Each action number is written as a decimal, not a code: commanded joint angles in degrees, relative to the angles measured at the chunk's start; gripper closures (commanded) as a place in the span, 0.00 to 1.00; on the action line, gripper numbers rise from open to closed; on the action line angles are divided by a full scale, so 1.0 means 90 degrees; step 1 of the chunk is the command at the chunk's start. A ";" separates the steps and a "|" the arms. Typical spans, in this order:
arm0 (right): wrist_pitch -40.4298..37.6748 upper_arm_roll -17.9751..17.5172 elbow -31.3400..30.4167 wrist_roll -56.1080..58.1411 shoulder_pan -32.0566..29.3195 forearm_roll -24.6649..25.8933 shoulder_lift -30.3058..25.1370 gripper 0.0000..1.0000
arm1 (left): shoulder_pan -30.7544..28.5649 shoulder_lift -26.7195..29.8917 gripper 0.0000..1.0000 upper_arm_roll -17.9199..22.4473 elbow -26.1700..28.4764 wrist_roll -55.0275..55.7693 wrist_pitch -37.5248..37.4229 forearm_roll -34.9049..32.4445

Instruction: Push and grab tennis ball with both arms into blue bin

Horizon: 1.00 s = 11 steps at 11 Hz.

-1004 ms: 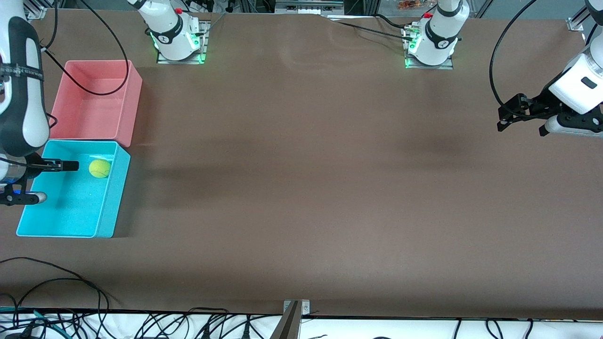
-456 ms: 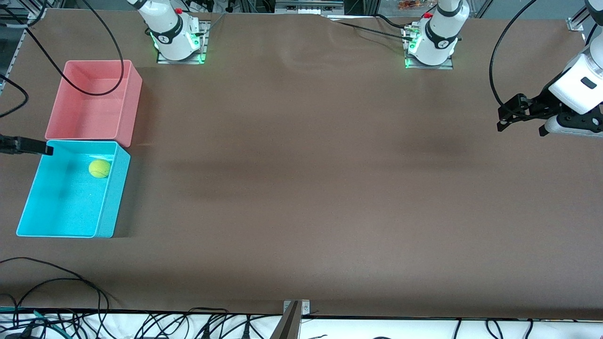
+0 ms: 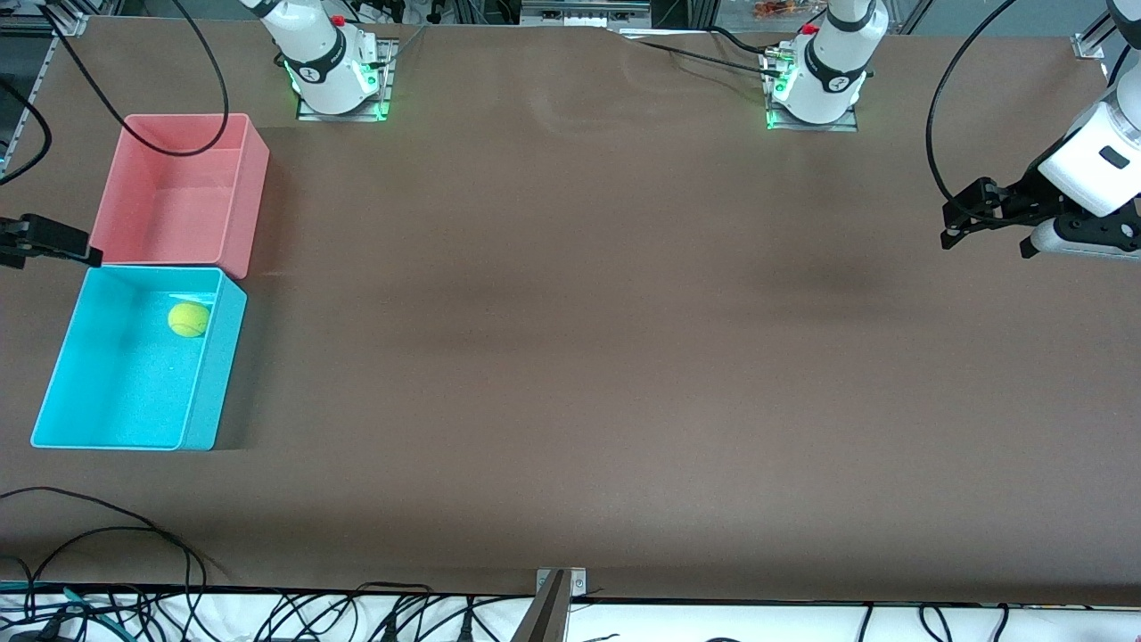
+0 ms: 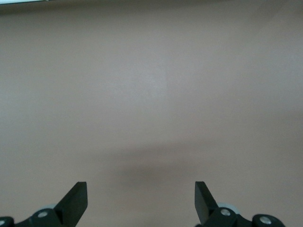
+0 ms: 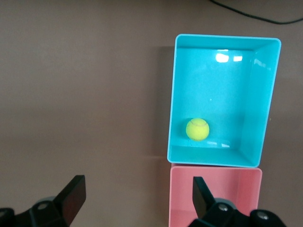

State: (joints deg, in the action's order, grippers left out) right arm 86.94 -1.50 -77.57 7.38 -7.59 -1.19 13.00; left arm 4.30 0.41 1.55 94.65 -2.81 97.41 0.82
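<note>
The tennis ball (image 3: pixel 189 319) lies inside the blue bin (image 3: pixel 214 374), close to the wall that adjoins the pink bin. It also shows in the right wrist view (image 5: pixel 197 129), inside the blue bin (image 5: pixel 173 94). My right gripper (image 3: pixel 53 242) is open and empty, raised at the right arm's end of the table over the spot where the two bins meet; its jaws (image 5: pixel 137 189) stand wide apart. My left gripper (image 3: pixel 988 242) is open and empty, waiting above bare table at the left arm's end; in its wrist view (image 4: pixel 140 189) only tabletop shows.
A pink bin (image 3: pixel 178 214) stands empty against the blue bin, farther from the front camera; it also shows in the right wrist view (image 5: pixel 215 198). Black cables (image 3: pixel 107 535) lie along the table's near edge. The arm bases (image 3: pixel 334 80) stand at the back.
My right gripper has lifted out of the blue bin and drawn back toward the table's end, leaving the ball at rest inside. The left arm has not moved.
</note>
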 commanded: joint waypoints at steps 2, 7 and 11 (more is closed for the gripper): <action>0.1589 0.0417 -0.2465 0.0010 0.0674 0.0131 -0.1582 0.00 | -0.0039 0.0052 0.00 0.0013 0.0030 -0.0166 -0.0003 0.0134; 0.1961 0.0684 -0.2669 0.0049 0.0971 -0.0122 -0.1347 0.00 | -0.0048 0.0042 0.00 0.0013 0.0030 -0.0166 -0.0003 0.0124; 0.1903 0.0665 -0.2680 -0.0008 0.0971 -0.0278 -0.1366 0.00 | -0.0048 0.0033 0.00 0.0013 0.0030 -0.0166 -0.0003 0.0114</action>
State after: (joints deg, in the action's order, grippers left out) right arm 103.64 4.08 -100.64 7.50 0.53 -2.49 1.80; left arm 4.28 0.36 1.60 94.65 -2.81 97.41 0.82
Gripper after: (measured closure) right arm 0.000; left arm 0.000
